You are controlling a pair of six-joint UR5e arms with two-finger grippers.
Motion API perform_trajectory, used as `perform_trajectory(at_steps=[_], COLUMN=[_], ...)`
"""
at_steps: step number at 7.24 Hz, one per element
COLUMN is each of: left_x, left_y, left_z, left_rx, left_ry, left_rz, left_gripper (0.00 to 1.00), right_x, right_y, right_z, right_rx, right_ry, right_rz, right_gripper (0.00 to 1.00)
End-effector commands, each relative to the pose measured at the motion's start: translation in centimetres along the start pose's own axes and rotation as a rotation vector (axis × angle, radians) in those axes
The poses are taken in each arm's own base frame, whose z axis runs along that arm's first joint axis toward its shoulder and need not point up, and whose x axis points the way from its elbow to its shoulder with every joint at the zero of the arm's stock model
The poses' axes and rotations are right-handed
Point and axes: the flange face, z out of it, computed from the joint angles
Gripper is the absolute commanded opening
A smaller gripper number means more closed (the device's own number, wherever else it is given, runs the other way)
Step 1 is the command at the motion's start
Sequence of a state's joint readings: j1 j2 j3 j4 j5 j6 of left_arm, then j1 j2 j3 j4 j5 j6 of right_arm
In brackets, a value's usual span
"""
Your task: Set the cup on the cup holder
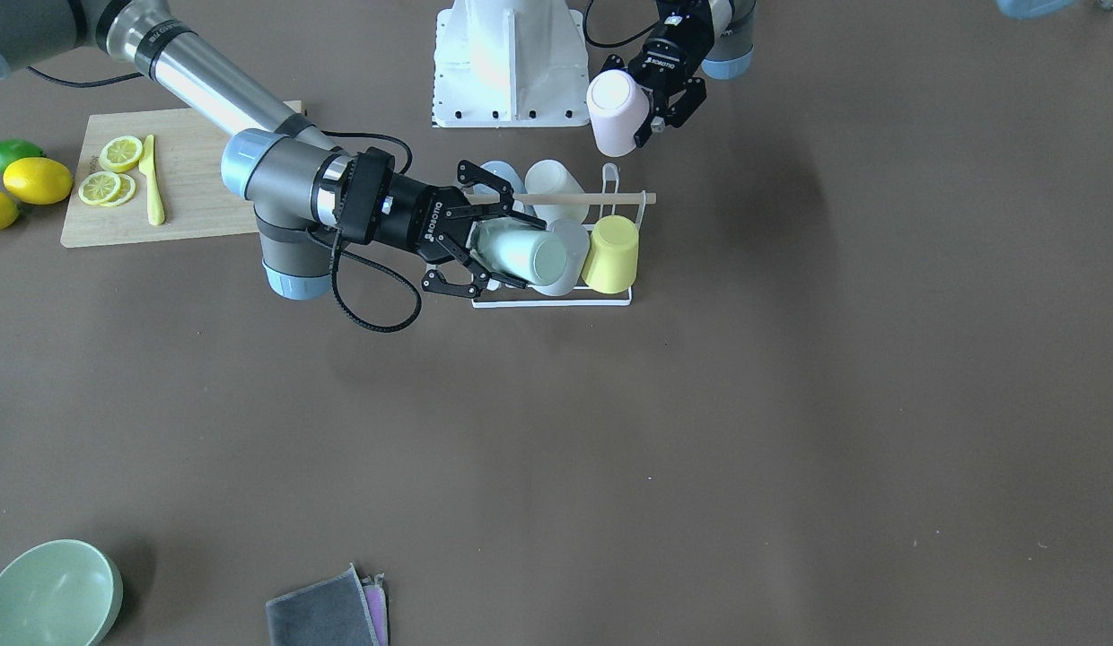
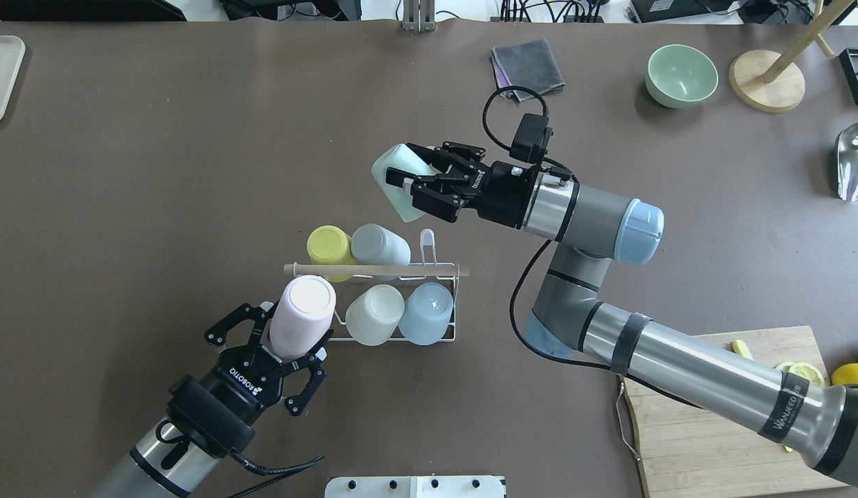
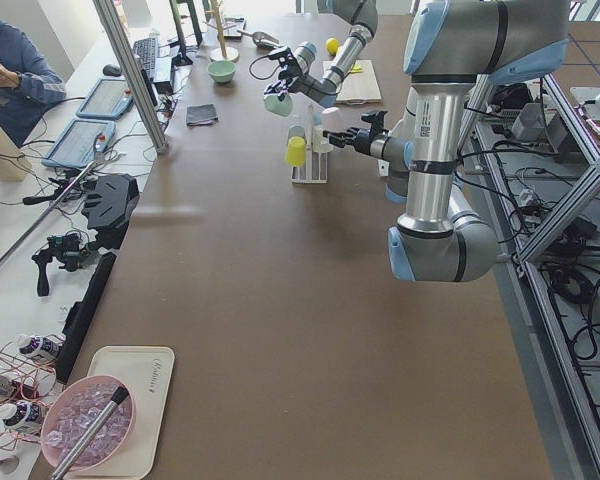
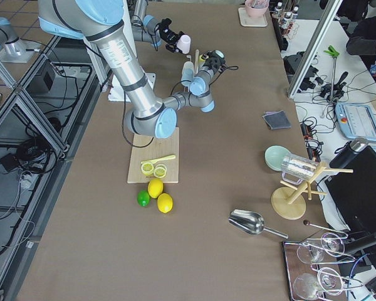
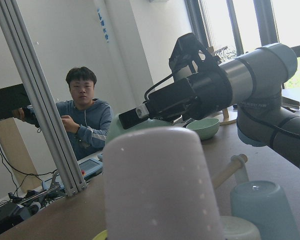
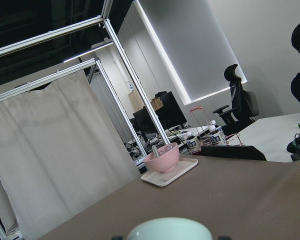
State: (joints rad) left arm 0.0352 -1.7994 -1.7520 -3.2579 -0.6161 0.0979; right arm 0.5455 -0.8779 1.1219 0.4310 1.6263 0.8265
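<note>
Two cups held | left claw (image 2: 292,340) clamps pink cup (image 2: 303,312), lower left of centre, just beside cup holder (image 2: 373,269) mid-counter (image 2: 194,173) | right claw (image 2: 412,176) clamps mint cup (image 2: 394,178), upper centre | judge: centre mouth over free prong (image 2: 427,243), lower straight, clear rod

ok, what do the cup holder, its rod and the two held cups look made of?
Cup holder: thin white wire, probably coated metal, smooth finish. Its rod: pale, matte, looks like wood. Pink cup and mint cup: opaque pastel with a soft sheen, likely plastic; glazed ceramic can't be ruled out.
</note>
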Motion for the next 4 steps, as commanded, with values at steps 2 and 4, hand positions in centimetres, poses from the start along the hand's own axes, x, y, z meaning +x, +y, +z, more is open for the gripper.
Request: perform_trajectory(at_steps=[2, 4], left_x=[-0.63, -0.77], left_y=[-0.10, 0.37], left_z=[0.37, 0.95], left_rx=[0.010, 0.008], left_ry=[-0.042, -0.054], left_rz=[-0.035, -0.054], left_gripper=[0.62, 0.62], right_x=[-1.30, -1.21], right_y=[1.88, 2.13], right_z=[-0.63, -1.04], right_rx=[0.020, 0.031], right_ry=[-0.051, -0.065], right_rz=[0.017, 0.016], right_gripper=[0.00, 0.00])
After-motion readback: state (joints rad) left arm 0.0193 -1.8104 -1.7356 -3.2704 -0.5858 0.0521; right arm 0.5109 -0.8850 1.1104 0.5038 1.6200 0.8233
